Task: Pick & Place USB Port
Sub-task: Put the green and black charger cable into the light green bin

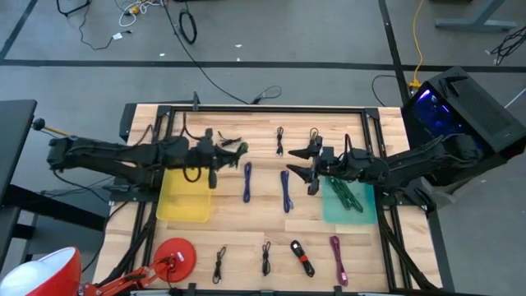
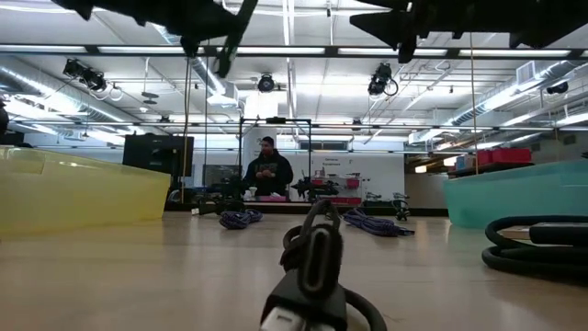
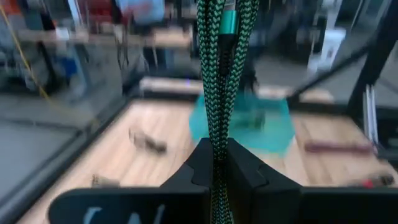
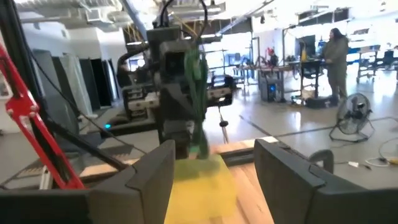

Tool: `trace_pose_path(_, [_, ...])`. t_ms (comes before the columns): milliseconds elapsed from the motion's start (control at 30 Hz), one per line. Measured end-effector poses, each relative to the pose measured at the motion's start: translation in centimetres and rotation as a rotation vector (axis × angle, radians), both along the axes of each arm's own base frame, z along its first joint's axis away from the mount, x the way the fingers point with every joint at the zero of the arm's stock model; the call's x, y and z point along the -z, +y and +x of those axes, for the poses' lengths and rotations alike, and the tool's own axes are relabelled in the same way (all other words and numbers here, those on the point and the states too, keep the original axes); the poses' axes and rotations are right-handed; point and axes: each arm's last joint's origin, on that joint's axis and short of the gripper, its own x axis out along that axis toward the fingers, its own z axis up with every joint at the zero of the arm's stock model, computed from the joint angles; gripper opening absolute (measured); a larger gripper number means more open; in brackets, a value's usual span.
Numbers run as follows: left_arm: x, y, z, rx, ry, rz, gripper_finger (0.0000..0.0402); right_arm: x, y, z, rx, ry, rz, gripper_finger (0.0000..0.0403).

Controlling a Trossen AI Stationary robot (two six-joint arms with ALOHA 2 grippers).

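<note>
Gripping green cable [image 3: 219,74], left pincer [image 3: 217,171] raised

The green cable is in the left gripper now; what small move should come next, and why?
Probably carry it right toward the right gripper. The left gripper is shut on the green cable, held above the table between the yellow bin and teal bin; the right gripper waits open, facing it.

No legible text, label, brand, number or sign can be made out in any view. Pale markings are seen on the dark body of the left pincer [image 3: 219,177] in the left wrist view, but they are cut off and cannot be read.
</note>
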Motion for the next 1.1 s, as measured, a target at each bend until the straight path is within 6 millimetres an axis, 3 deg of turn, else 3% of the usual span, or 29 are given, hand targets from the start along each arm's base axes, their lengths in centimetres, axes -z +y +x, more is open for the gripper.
trace_pose_path(233, [0.9, -0.3, 3.0, 0.081, -0.137, 0.047, 0.002, 0.2, 0.3, 2.6, -0.017, 0.021, -0.013, 0.0219])
trace_pose_path(400, [2.0, -0.1, 4.2, 0.078, -0.126, 0.038, 0.002, -0.8, 0.4, 4.5, -0.01, 0.009, -0.054, 0.0219])
trace_pose_path(600, [2.0, -0.5, 4.3, 0.099, -0.137, 0.037, 0.002, -1.8, 0.1, 6.3, -0.047, -0.021, -0.062, 0.0219])
trace_pose_path(900, [2.0, -0.5, 4.4, 0.102, -0.145, 0.039, 0.002, -1.6, -0.5, 8.6, -0.047, 0.01, -0.068, 0.0219])
trace_pose_path(1100, [1.9, -0.4, 4.4, 0.101, -0.148, 0.038, 0.002, -1.9, -0.9, 8.9, -0.043, 0.006, -0.072, 0.0201])
